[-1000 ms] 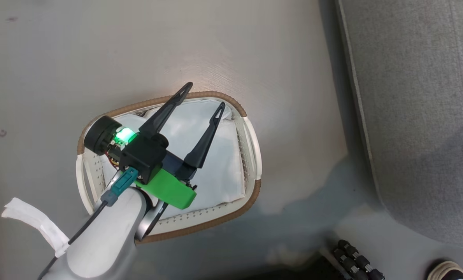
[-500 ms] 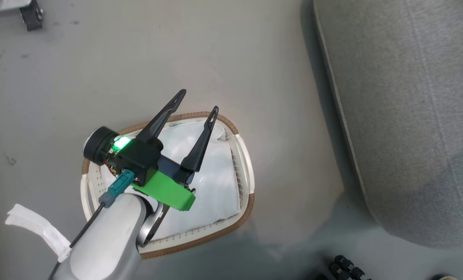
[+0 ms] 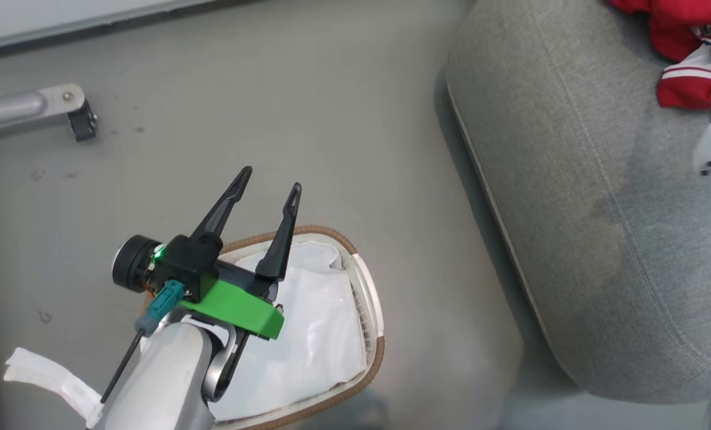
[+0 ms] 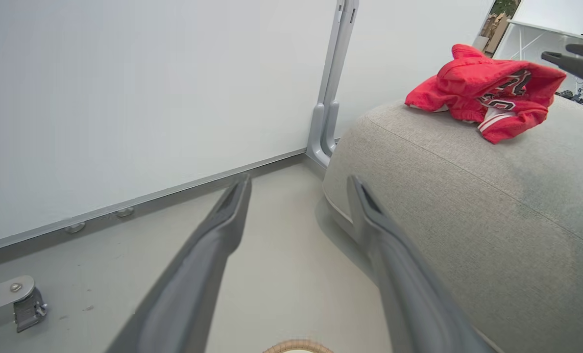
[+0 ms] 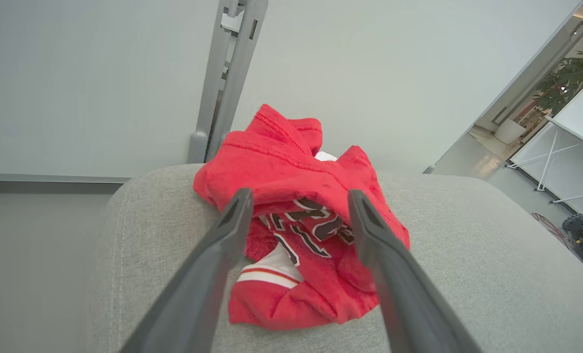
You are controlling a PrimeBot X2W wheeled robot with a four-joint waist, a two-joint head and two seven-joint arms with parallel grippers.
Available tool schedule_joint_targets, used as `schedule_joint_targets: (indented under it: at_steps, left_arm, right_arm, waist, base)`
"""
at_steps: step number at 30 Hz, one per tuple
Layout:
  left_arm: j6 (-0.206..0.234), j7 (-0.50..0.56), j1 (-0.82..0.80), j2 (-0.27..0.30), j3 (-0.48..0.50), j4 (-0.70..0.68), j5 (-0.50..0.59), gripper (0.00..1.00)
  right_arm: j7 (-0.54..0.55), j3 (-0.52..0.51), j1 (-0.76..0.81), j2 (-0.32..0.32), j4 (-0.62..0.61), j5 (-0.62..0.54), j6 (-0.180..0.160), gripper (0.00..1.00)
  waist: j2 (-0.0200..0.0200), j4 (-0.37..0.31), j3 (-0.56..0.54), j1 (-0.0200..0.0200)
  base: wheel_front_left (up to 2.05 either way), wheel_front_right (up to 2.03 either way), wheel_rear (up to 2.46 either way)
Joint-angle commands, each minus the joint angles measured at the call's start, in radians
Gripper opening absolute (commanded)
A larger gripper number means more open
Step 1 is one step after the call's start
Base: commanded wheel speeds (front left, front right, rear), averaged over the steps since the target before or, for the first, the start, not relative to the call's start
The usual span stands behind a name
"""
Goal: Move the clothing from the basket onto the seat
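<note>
The red clothing (image 5: 291, 162), white-trimmed with black-and-white lettering, lies crumpled on the grey seat (image 5: 468, 274). My right gripper (image 5: 300, 196) hovers just in front of it, open, a finger on each side and nothing gripped. The heap also shows on the seat (image 3: 570, 179) as clothing (image 3: 684, 36) at the top right, and as clothing (image 4: 487, 88) in the left wrist view. The basket (image 3: 325, 230) stands on the floor, holding a white sheet lining (image 3: 313, 334). My left gripper (image 3: 270, 179) hangs open and empty over its far rim.
A white wall with a grey post (image 4: 328, 98) runs behind the seat. A grey leg with a caster (image 3: 77, 116) stands on the floor at the far left. My right gripper's fingers (image 4: 573, 66) stop just in front of the clothing. A white table (image 5: 580, 117) stands off right.
The head camera has swung, so the basket sits lower and the seat's top with the red clothing has come in. My left gripper stays open, fingertips now past the basket's far rim.
</note>
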Motion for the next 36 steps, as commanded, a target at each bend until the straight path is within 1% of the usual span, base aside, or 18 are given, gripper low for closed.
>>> schedule_joint_targets:
  at_steps: [1, 3, 7, 13, 16, 19, 22, 28, 36]
  left_arm:
    - [0.002, 0.0, 0.026, -0.003, 0.017, 0.004, 0.011, 1.0]
    - [0.002, 0.0, 0.04, -0.012, 0.044, 0.007, 0.02, 1.0]
    - [0.002, -0.001, 0.064, -0.027, 0.098, 0.019, 0.037, 1.0]
    - [0.002, 0.0, 0.101, -0.055, 0.194, 0.047, 0.06, 1.0]
    - [0.002, 0.0, 0.118, -0.064, 0.232, 0.056, 0.075, 1.0]
    - [0.002, 0.0, 0.134, -0.069, 0.274, 0.064, 0.083, 1.0]
    - [0.002, 0.0, 0.148, -0.078, 0.312, 0.07, 0.091, 1.0]
    - [0.002, 0.0, 0.178, -0.089, 0.357, 0.088, 0.07, 1.0]
    - [0.002, 0.0, 0.234, -0.094, 0.405, 0.098, 0.084, 1.0]
  right_arm:
    - [-0.004, 0.012, 0.037, 0.025, -0.03, 0.023, -0.001, 1.0]
    - [-0.004, 0.038, 0.074, 0.062, -0.071, 0.043, -0.001, 1.0]
    - [-0.004, 0.088, 0.14, 0.115, -0.136, 0.092, -0.001, 1.0]
    - [-0.003, 0.163, 0.242, 0.158, -0.193, 0.156, -0.001, 1.0]
    - [-0.003, 0.2, 0.282, 0.162, -0.21, 0.195, -0.001, 1.0]
    - [-0.003, 0.259, 0.314, 0.164, -0.215, 0.28, -0.001, 1.0]
    - [-0.003, 0.309, 0.348, 0.163, -0.225, 0.33, -0.001, 1.0]
    - [-0.003, 0.382, 0.41, 0.164, -0.247, 0.374, -0.001, 1.0]
    - [-0.003, 0.423, 0.477, 0.163, -0.251, 0.409, -0.001, 1.0]
  waist:
    - [-0.0001, 0.011, -0.056, 0.0001]
    - [-0.0001, 0.02, -0.072, 0.0001]
    - [-0.0001, 0.04, -0.1, 0.0001]
    - [-0.0001, 0.076, -0.14, 0.0001]
    - [-0.0001, 0.087, -0.152, 0.0001]
    - [-0.0001, 0.102, -0.16, 0.0001]
    - [-0.0001, 0.12, -0.166, 0.0001]
    - [-0.0001, 0.156, -0.181, 0.0001]
    - [-0.0001, 0.189, -0.215, 0.0001]
  base:
    - [0.0, 0.0, 0.0]
    - [0.0, 0.0, 0.0]
    - [0.0, 0.0, 0.0]
    - [0.0, 0.0, 0.0]
    - [0.0, 0.0, 0.0]
    - [0.0, 0.0, 0.0]
    - [0.0, 0.0, 0.0]
    - [0.0, 0.0, 0.0]
    - [0.0, 0.0, 0.0]
